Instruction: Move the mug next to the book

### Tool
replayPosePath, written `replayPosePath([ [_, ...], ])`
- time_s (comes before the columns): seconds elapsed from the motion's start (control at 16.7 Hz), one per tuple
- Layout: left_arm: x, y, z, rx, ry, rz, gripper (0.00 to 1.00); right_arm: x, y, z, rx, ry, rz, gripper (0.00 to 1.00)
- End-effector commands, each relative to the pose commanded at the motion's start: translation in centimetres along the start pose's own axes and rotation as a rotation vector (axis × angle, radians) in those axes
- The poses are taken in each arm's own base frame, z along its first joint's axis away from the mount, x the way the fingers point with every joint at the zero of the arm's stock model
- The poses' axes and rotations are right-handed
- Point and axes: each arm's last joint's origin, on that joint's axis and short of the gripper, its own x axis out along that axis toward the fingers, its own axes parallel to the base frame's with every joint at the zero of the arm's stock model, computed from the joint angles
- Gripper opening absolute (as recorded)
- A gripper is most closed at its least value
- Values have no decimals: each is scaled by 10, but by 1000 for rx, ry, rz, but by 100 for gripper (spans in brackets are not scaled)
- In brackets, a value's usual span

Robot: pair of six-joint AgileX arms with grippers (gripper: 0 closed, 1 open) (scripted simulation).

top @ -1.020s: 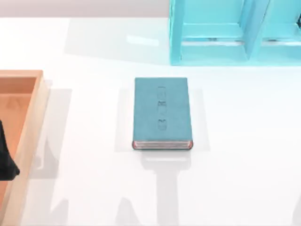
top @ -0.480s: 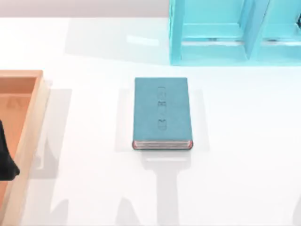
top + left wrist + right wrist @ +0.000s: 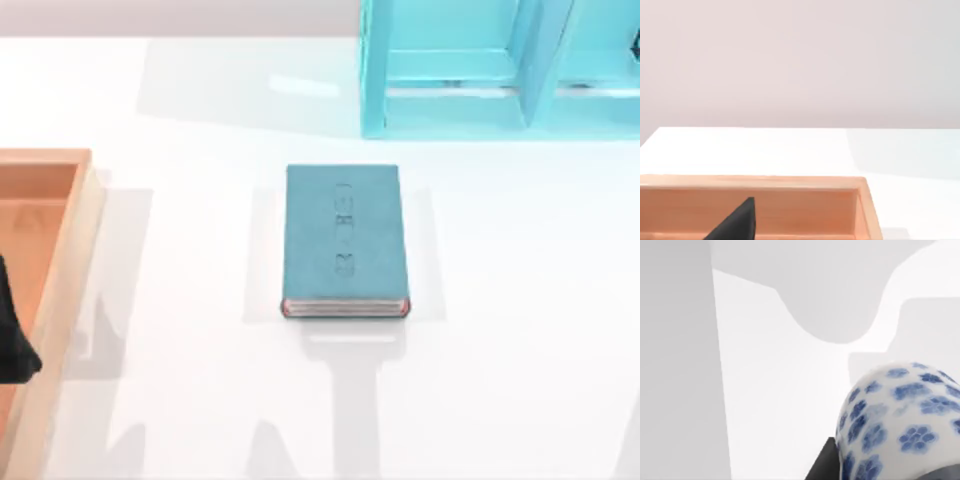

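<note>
The teal-blue book (image 3: 343,238) lies flat in the middle of the white table, its pale page edges toward the front. The white mug (image 3: 900,420) with dark blue spots looms close in the right wrist view. My right gripper (image 3: 865,471) is shut on it, with one dark finger (image 3: 822,466) pressed against its side. White table and grey shadows lie beyond the mug. My left gripper (image 3: 12,340) is parked at the table's left edge, over the wooden tray (image 3: 70,260).
A light-blue shelf unit (image 3: 500,70) stands at the back right. The wooden tray (image 3: 867,210) runs along the left side. Bare white table surrounds the book on every side.
</note>
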Motion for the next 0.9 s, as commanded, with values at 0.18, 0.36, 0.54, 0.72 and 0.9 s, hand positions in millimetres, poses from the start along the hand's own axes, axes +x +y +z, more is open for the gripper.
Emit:
replayPosePath([
  [0.18,0,0,0,0,0,0,100,-5,0,0,0,4,-5,0],
  [0.36,0,0,0,0,0,0,100,-4,0,0,0,1,0,0],
  [0.54,0,0,0,0,0,0,100,-11,-9,-1,25,11,-8,0],
  [0.72,0,0,0,0,0,0,100,-24,-32,-1,87,22,-20,0],
  [0.9,0,0,0,0,0,0,100,-38,-66,7,198,16,-16,0],
])
